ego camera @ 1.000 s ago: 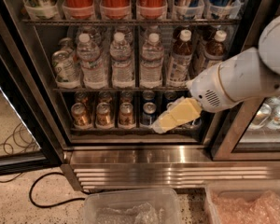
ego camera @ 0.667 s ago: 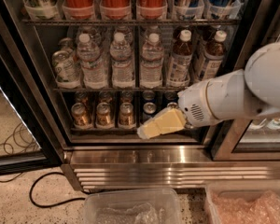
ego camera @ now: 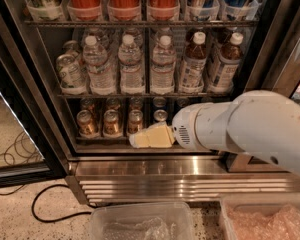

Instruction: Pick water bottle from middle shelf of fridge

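Water bottle (ego camera: 162, 65) stands upright on the middle shelf (ego camera: 140, 95) of the fridge (ego camera: 190, 176), above the gripper (ego camera: 139, 139) and slightly to its right; the gripper points left, jaws open.

Close, downward view facing fridge (ego camera: 165, 176), gripper (ego camera: 136, 140) centre
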Available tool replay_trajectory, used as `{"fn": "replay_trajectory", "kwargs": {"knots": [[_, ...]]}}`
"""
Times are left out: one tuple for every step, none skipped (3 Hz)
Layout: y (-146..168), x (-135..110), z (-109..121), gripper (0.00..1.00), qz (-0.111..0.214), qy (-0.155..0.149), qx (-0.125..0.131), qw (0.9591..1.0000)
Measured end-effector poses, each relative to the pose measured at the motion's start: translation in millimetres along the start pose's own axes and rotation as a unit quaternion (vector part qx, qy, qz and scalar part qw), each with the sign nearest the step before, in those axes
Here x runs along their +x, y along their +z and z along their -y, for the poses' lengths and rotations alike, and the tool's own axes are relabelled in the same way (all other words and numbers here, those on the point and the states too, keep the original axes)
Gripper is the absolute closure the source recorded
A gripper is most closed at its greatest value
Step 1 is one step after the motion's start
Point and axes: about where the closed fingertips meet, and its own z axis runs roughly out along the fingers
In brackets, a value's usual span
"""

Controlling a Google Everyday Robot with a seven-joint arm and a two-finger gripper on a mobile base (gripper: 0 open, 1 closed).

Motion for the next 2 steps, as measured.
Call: {"fn": "replay_trajectory", "kwargs": {"knots": [[6,-25,26,0.00,0.047,-0.001,0.061,0.9970],[8,-58,49,0.00,0.093,0.006,0.081,0.9923]]}}
